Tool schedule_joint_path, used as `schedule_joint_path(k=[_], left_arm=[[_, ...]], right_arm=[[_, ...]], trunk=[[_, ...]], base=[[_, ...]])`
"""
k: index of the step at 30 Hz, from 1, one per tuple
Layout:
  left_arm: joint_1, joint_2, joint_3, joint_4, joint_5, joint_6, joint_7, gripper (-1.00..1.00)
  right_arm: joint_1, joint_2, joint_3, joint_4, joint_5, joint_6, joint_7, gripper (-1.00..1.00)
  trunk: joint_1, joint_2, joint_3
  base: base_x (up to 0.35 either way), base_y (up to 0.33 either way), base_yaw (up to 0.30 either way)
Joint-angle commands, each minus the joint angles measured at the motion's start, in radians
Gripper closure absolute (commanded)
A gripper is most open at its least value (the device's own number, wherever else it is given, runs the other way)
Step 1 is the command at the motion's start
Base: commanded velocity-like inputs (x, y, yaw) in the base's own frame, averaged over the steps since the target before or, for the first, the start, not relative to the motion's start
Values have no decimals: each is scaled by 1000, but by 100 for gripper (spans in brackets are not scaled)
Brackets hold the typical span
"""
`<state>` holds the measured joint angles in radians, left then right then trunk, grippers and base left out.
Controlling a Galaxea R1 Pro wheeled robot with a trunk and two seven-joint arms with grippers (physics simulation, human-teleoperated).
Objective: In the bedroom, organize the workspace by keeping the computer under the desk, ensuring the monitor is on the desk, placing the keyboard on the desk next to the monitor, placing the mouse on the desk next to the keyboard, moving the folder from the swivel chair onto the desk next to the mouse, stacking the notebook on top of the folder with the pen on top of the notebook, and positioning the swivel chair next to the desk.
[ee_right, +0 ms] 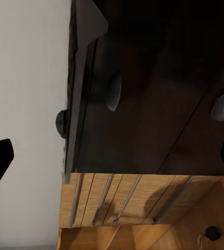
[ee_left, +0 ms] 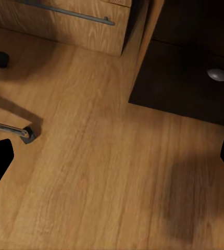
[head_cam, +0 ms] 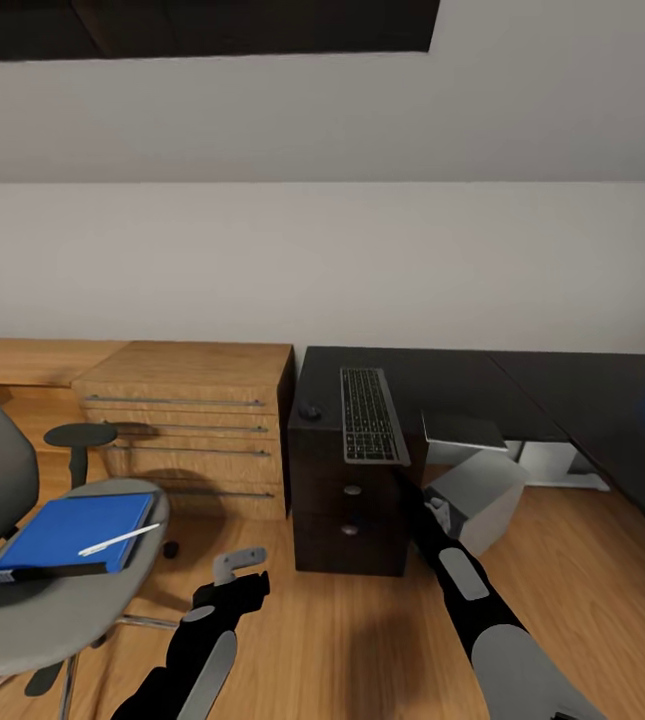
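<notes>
Left of the desk [head_cam: 522,385], the folder [head_cam: 67,532] lies on the swivel chair [head_cam: 57,600] seat with the pen [head_cam: 117,540] on top, waiting to be moved. The left gripper [head_cam: 234,575] hangs open above the floor. The keyboard [head_cam: 370,414] overhangs the desk's front edge; the right gripper sits beneath it, its fingers open. The computer [head_cam: 477,490] is partly tucked under the desk.

You see the keyboard [head_cam: 372,415] lying flat on the desk [head_cam: 482,385]. The blue folder [head_cam: 72,533] rests on the swivel chair [head_cam: 52,590], the white pen [head_cam: 117,541] on it.
</notes>
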<state>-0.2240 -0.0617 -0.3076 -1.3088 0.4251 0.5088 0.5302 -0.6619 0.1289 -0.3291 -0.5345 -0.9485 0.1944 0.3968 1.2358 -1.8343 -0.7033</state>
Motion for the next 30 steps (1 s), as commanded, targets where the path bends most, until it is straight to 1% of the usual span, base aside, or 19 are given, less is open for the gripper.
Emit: schedule_joint_path(k=[1, 3, 9, 10, 11, 13, 23, 30], left_arm=[[-1, 0, -2, -1, 10, 1, 10, -100], [-1, 0, -3, -1, 11, 1, 10, -100], [-1, 0, -4, -1, 10, 1, 12, -100], [-1, -1, -8, -1, 9, 1, 12, -100], [-1, 0, -18, -1, 9, 2, 13, -100], [-1, 0, -25, -1, 9, 2, 14, -100], [-1, 2, -31, -1, 10, 3, 14, -100], [-1, 2, -31, -1, 10, 2, 14, -100]], right_arm=[[-1, 1, -7, 0, -8, 12, 3, -100], [-1, 0, -8, -1, -9, 13, 3, -100], [-1, -1, -10, 0, -8, 14, 1, -100], [-1, 0, -10, 0, -8, 14, 2, -100], [-1, 2, -9, 2, -9, 14, 2, -100], [-1, 2, -9, 3, -9, 14, 3, -100], [-1, 7, -8, 8, -11, 11, 0, -100], [-1, 11, -8, 10, -11, 11, -1, -100]], trunk=[[-4, 7, 2], [-12, 21, 8], [-12, 21, 8], [-16, 28, 12], [-19, 35, 15], [-27, 49, 21], [-27, 49, 21], [-27, 49, 21]], base=[[0, 0, 0], [0, 0, 0], [0, 0, 0], [0, 0, 0], [0, 0, 0], [0, 0, 0], [1, 0, 0], [137, 27, 0]])
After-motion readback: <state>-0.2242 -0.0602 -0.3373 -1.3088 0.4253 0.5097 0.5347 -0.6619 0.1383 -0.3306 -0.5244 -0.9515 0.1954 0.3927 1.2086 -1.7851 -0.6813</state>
